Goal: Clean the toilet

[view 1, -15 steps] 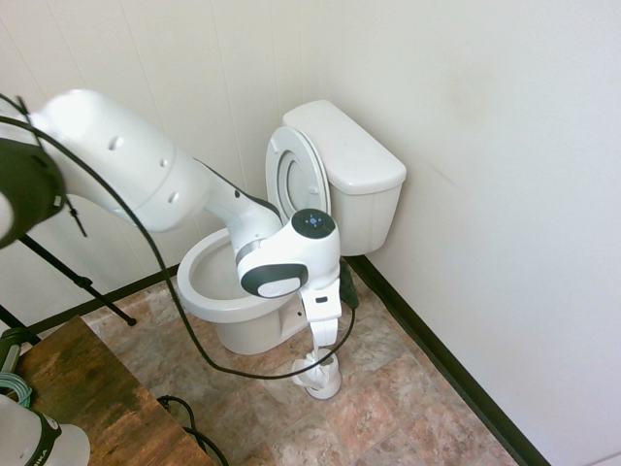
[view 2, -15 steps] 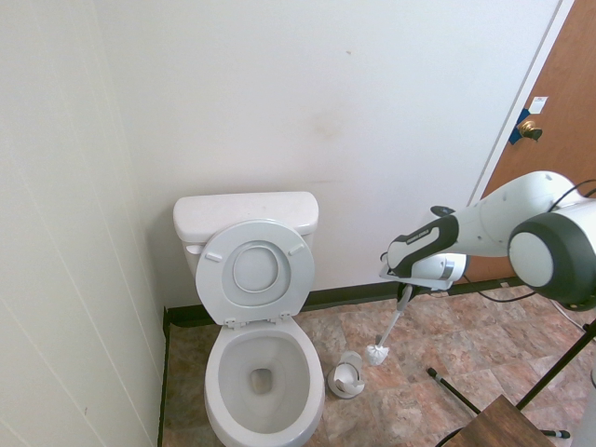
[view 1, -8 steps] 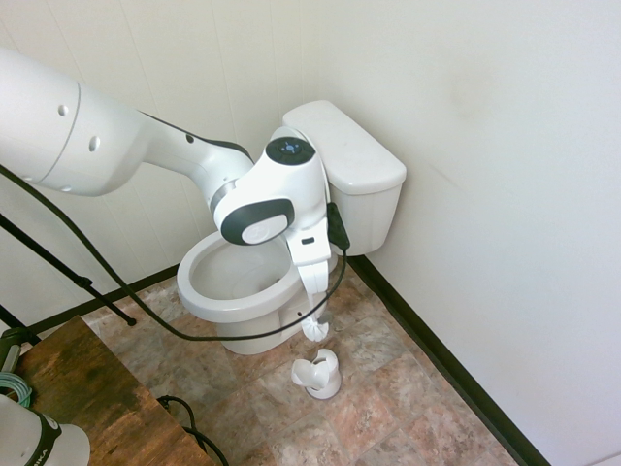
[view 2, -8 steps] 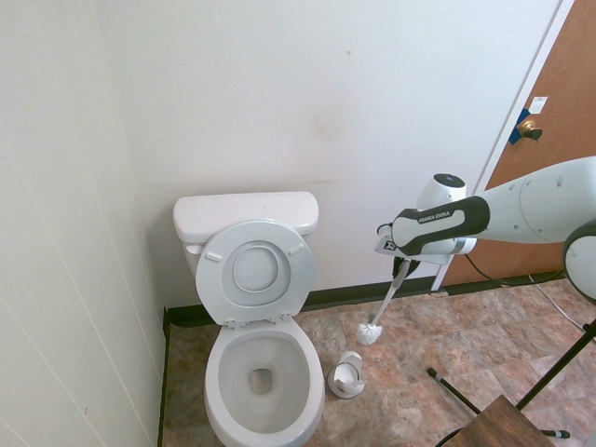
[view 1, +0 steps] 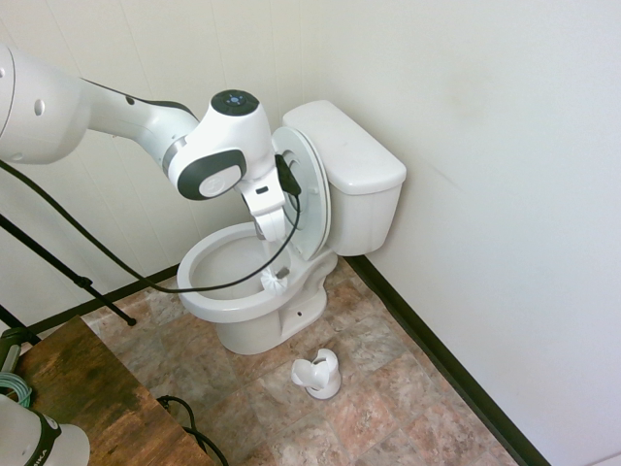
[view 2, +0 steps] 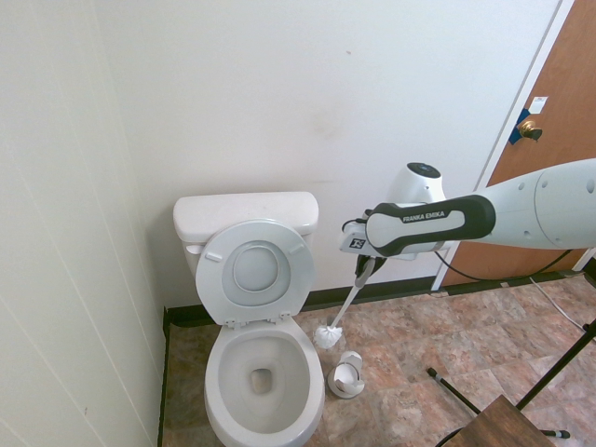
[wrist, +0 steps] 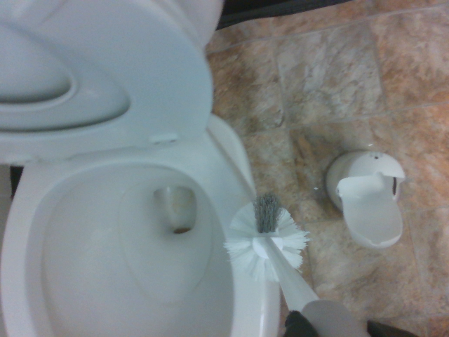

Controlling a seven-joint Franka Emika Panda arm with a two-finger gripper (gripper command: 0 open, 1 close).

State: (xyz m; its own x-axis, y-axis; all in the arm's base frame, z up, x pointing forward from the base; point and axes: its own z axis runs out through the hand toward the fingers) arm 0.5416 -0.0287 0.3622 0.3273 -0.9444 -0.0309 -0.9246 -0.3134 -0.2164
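While brown stone-look tiles (view 1: pixel 388 388) covered the floor, the gripper (view 2: pixel 363 272) clenched a brush (view 2: pixel 328 335). It hung over the toilet (view 2: pixel 264 372) rim, by white walls (view 2: pixel 279 102).

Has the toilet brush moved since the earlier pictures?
Yes. The brush, held in the tool, has risen away from its holder on the floor and swung across to the toilet, its head now at the bowl's rim.

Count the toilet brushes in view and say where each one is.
1. The white bristle-headed toilet brush hangs from the shut gripper, its head by the rim of the white ceramic toilet. The white plastic brush holder on the floor stands empty. None seems hidden.
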